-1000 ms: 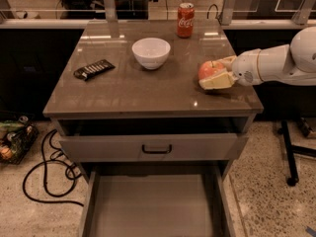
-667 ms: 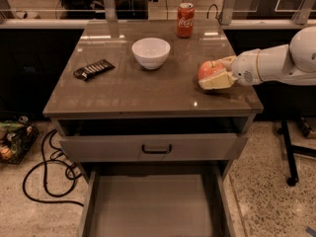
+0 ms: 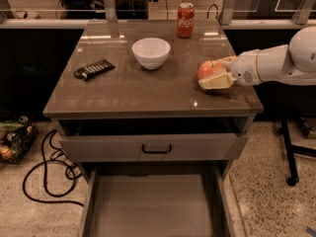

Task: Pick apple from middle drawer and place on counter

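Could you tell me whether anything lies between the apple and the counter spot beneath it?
Nothing visible does. The white two-finger gripper is releasing the small round red apple at the right side of the glossy brown-grey counter, over bare surface. The white bowl, red soda can and dark snack packet stand clear of it.

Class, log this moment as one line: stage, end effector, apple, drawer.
stage: placing | end effector: opening around apple, right side of counter | bottom drawer: open, no apple inside
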`<move>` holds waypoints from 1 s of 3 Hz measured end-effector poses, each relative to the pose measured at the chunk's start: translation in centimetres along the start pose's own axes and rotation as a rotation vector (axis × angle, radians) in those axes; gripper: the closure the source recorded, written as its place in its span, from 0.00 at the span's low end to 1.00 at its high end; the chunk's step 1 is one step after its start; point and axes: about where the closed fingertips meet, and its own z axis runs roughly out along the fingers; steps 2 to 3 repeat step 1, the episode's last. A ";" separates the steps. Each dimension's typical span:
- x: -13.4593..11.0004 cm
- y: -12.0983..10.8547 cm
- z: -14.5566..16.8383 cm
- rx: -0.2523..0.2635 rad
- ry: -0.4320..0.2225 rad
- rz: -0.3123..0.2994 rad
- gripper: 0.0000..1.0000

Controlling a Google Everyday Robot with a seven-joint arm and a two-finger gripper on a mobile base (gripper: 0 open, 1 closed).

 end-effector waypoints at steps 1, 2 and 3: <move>0.0 0.1 0.3 -0.005 0.000 0.000 0.00; 0.0 0.1 0.3 -0.005 0.000 0.000 0.00; 0.0 0.1 0.3 -0.005 0.000 0.000 0.00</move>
